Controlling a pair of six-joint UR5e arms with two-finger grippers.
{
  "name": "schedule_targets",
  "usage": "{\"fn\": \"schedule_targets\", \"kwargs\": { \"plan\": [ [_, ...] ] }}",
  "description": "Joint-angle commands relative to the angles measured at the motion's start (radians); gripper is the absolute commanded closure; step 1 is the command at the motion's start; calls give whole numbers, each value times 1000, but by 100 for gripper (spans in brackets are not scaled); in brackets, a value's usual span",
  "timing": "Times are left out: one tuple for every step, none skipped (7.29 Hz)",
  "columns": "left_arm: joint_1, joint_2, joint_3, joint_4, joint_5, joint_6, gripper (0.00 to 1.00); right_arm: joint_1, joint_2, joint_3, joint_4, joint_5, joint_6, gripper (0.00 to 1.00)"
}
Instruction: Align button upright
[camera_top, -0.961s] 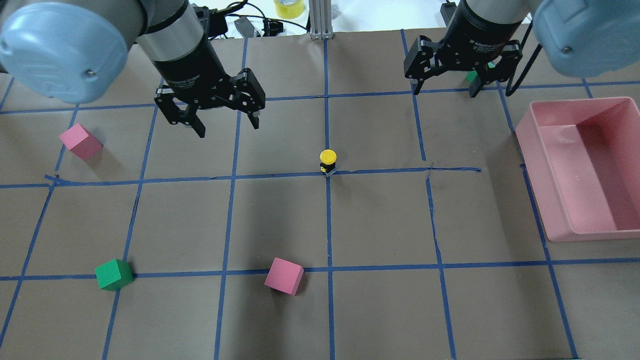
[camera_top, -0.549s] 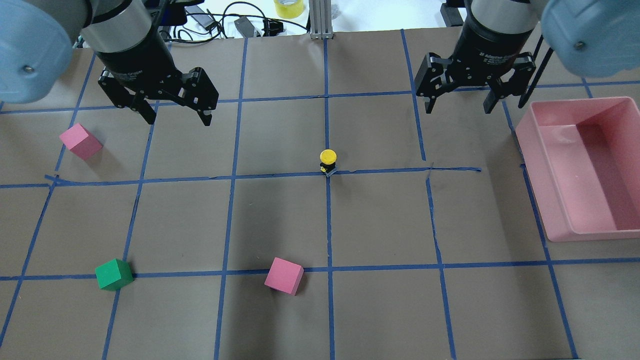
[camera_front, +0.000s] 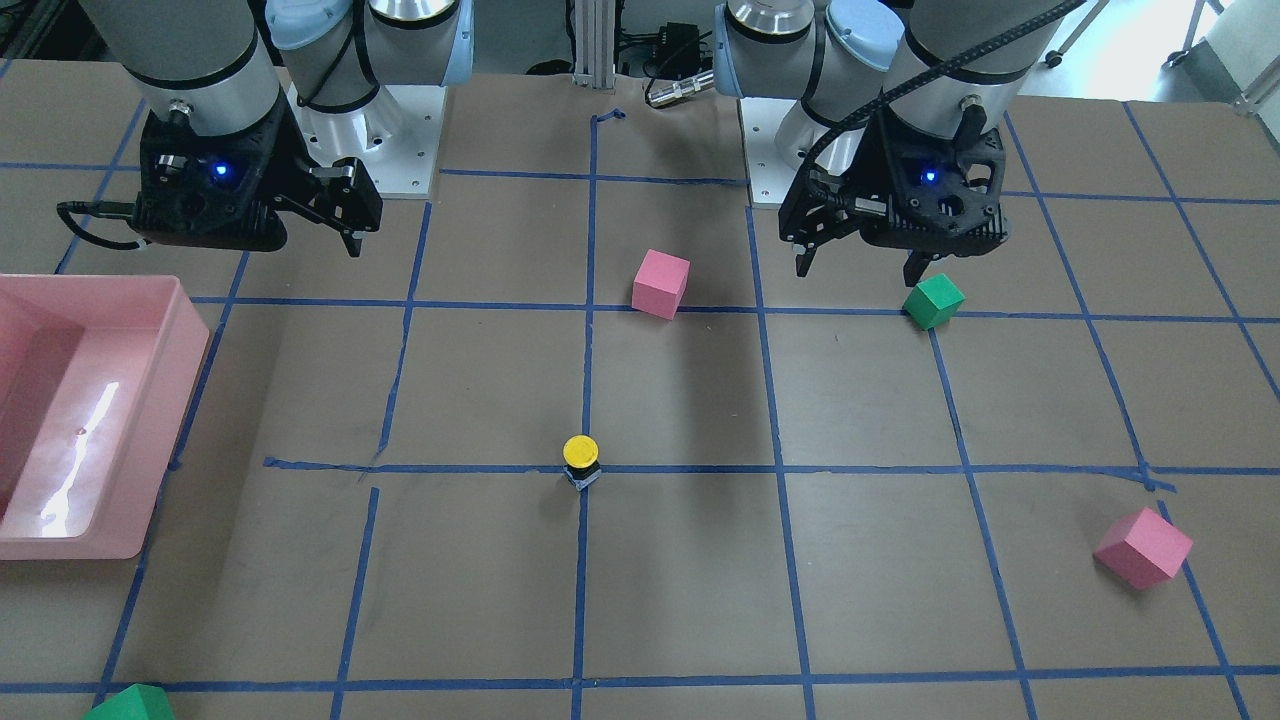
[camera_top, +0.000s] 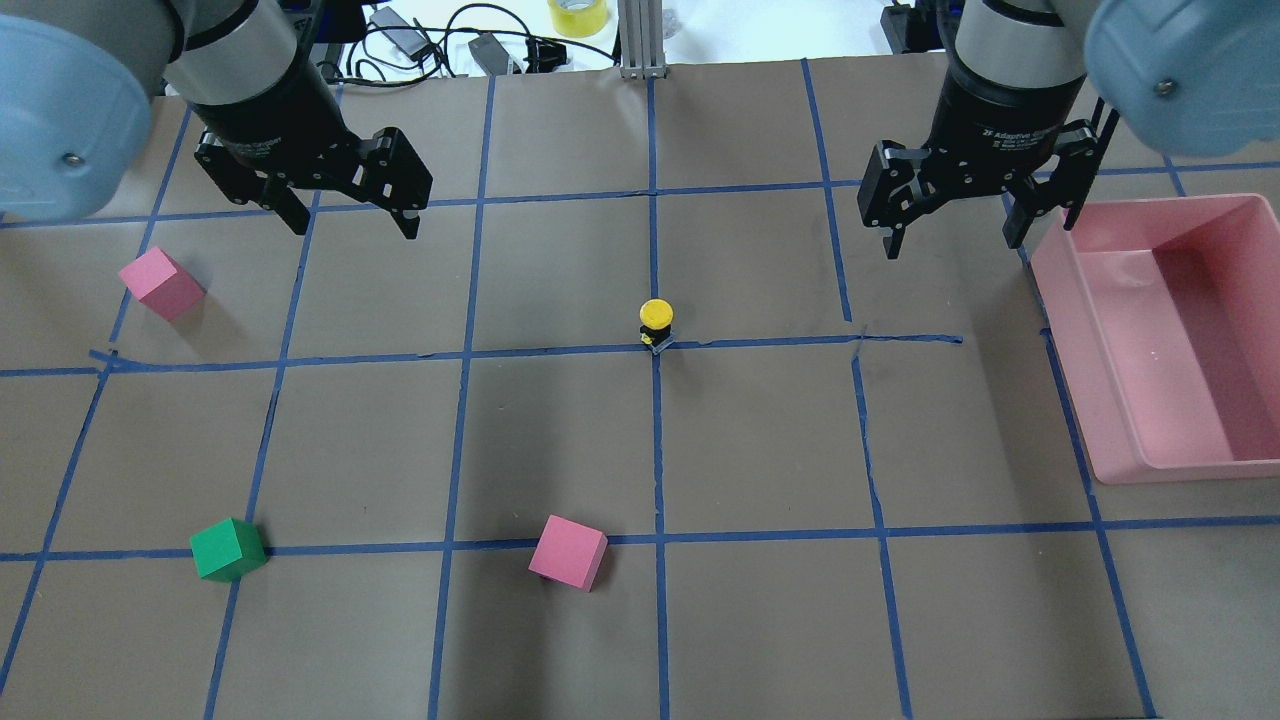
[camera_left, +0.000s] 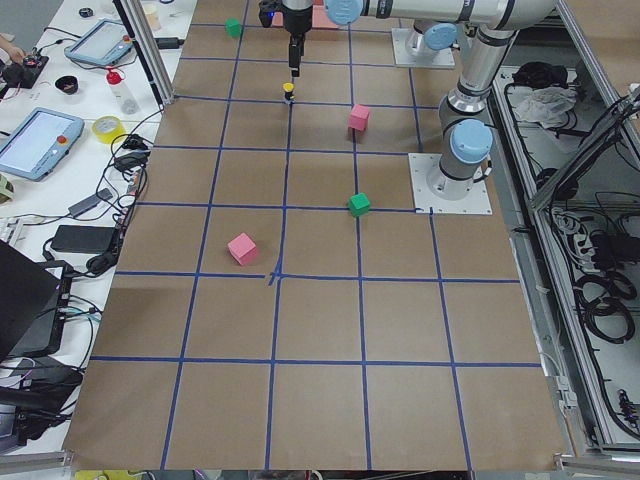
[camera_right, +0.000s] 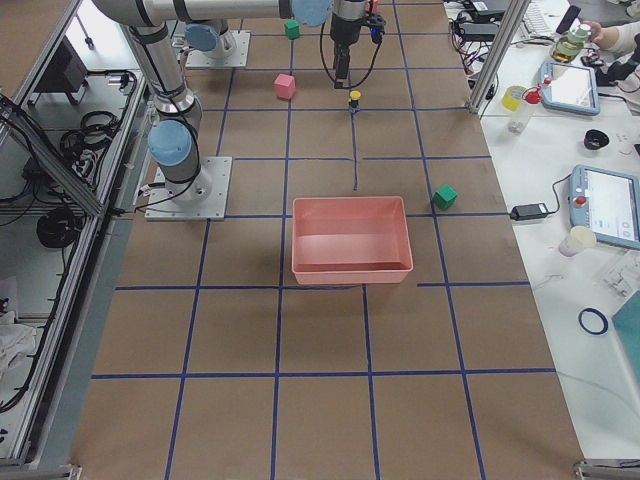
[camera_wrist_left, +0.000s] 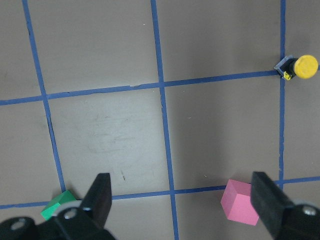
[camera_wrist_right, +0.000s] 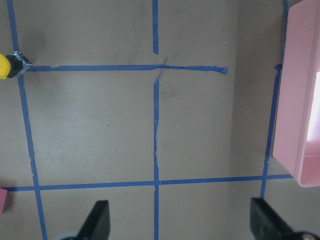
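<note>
The button (camera_top: 656, 318), with a yellow cap over a black body and silvery base, stands upright on the blue tape crossing at the table's middle. It also shows in the front view (camera_front: 581, 455), the left wrist view (camera_wrist_left: 302, 66) and at the edge of the right wrist view (camera_wrist_right: 6, 66). My left gripper (camera_top: 353, 225) hangs open and empty, far to the button's left and behind it. My right gripper (camera_top: 950, 245) hangs open and empty, far to the button's right, next to the pink bin. Neither touches the button.
A pink bin (camera_top: 1090, 330) stands at the right edge. Pink cubes lie at the left (camera_top: 160, 283) and front middle (camera_top: 568, 552). One green cube (camera_top: 228, 549) is at the front left and another (camera_front: 130, 705) is at the back right, near the bin.
My left gripper has moved left and back, away from the button. My right gripper has moved right and forward towards the bin. Both stay open. The button has not moved.
</note>
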Motion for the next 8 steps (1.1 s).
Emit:
{"fn": "schedule_targets", "kwargs": {
  "plan": [
    [0,1,-3,1,-1,0,0,-1,1,0,-4,0,-7,0],
    [0,1,-3,1,-1,0,0,-3,1,0,-3,-2,-8,0],
    [0,1,-3,1,-1,0,0,-3,1,0,-4,-2,-10,0],
    [0,2,-5,1,-1,2,0,-3,2,0,-4,-2,-11,0],
    [0,7,-15,1,0,2,0,-3,2,2,-3,-2,-11,0],
    [0,8,-17,1,0,2,0,-3,2,3,-1,-2,-13,0],
    [0,8,-17,1,0,3,0,-3,4,3,-1,0,-14,0],
    [0,8,-17,1,0,3,0,-4,4,3,-6,-2,-62,0]
  ]
}}
